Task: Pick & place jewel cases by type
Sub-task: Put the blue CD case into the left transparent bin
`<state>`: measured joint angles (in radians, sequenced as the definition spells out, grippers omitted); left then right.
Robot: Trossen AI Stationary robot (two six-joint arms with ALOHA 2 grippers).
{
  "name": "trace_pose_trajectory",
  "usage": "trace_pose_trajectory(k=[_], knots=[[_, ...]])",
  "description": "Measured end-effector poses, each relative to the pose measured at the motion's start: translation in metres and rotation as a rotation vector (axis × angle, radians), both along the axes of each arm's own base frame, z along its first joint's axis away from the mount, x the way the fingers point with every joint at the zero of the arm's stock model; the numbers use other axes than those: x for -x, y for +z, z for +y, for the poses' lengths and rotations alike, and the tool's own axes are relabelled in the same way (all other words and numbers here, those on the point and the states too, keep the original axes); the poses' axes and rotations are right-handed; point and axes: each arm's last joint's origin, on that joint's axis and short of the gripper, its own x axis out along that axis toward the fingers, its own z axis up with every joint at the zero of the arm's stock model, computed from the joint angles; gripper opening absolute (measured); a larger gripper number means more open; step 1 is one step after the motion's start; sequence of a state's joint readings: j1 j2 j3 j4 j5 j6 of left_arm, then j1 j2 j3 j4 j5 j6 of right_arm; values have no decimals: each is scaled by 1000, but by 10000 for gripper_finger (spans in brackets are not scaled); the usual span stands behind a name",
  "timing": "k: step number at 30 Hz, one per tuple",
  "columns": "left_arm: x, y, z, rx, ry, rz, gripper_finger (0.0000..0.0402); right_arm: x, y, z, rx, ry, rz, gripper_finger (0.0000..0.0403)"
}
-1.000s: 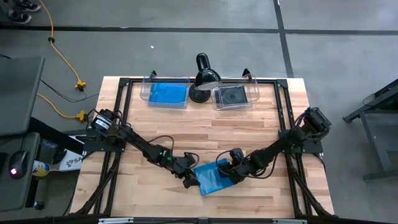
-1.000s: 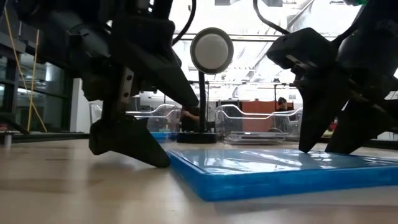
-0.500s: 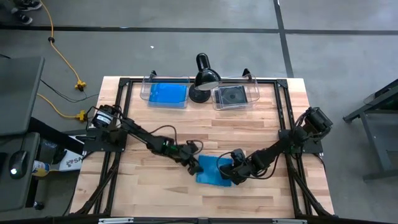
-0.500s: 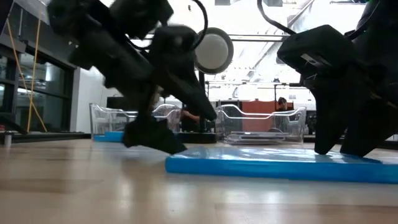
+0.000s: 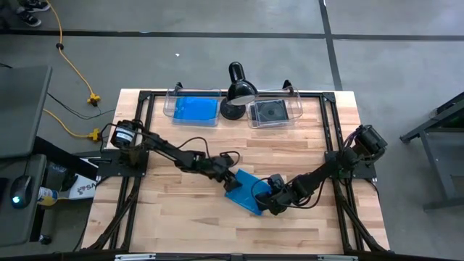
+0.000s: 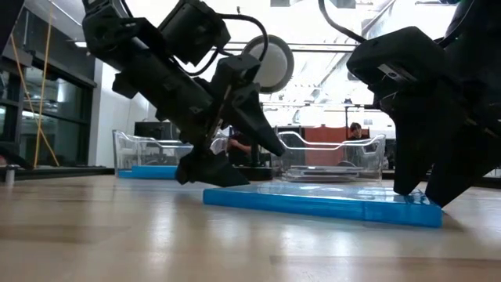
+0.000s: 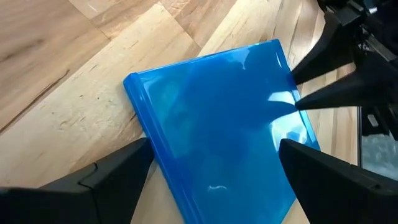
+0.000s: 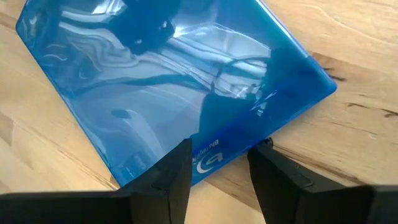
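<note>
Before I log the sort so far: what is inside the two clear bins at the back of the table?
The left bin holds blue jewel cases; the right bin holds a dark jewel case. Only the top case shows in each, so the count is hidden. The lamp overlaps their inner ends.

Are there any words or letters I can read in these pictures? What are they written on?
White printing on the edge of the blue case: too blurred to read, perhaps a logo with a letter like "G".
White label beside the table's left edge: it seems to begin "SA", the rest is too small to read.
Black case in the clear bin: no readable text.
Nothing else shows words or numbers.
</note>
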<state>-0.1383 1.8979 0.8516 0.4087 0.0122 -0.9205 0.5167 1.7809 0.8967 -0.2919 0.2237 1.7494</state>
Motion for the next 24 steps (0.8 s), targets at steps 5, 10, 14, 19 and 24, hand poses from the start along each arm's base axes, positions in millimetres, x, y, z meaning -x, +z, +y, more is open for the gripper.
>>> trace_pose_trajectory(k=[5,10,14,19,24], knots=[[2,7,-1,5,-55,0,354,0,0,0,9,2,3,144],[6,6,-5,55,-126,54,354,0,0,-1,12,1,6,144],[7,5,-7,69,-137,80,354,0,0,-2,12,-4,6,144],[8,4,-7,96,-144,89,354,0,-1,-3,14,-11,4,144],[8,4,-7,101,-149,82,338,-1,-1,-5,19,-23,-1,144]])
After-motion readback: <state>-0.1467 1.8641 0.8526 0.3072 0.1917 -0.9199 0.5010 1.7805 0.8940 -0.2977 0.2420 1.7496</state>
